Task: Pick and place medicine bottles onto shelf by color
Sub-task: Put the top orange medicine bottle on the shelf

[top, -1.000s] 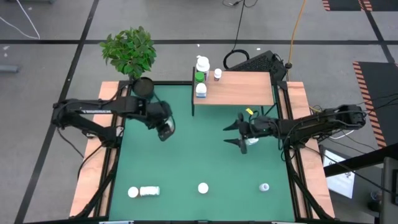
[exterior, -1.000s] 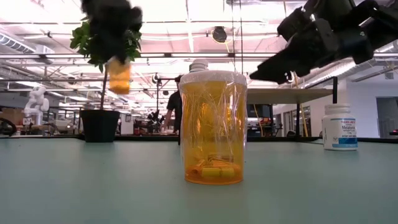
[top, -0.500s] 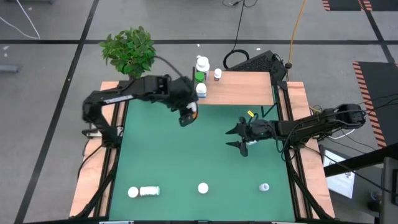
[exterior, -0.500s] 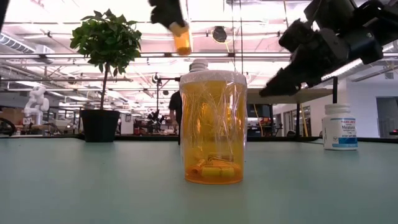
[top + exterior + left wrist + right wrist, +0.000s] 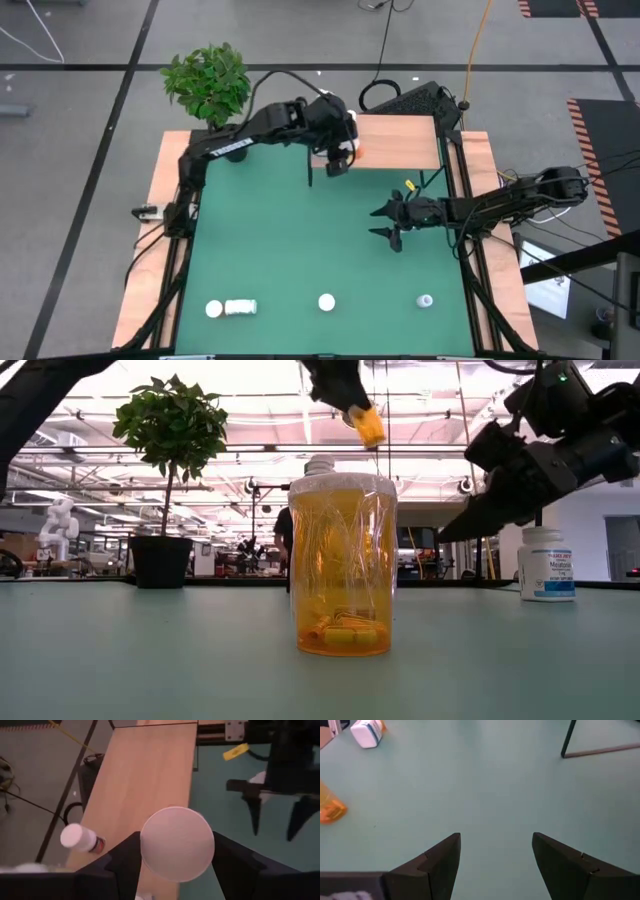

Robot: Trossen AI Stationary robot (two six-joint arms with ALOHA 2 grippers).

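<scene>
Your left gripper hangs over the left end of the shelf, at twelve o'clock on the mat. Its jaws are closed on an orange bottle with a white cap, which sits squarely between the fingers. Your right gripper waits at three o'clock above the mat, jaws spread and holding nothing.

Orange bottle with white cap, tilted, clamped between the left gripper fingers above the left end of the light-brown shelf. Small white-capped bottle stands on the shelf just beside that gripper. Five more bottles on the mat, well apart from it: white-capped pair, one, one, and one under the right gripper.
</scene>
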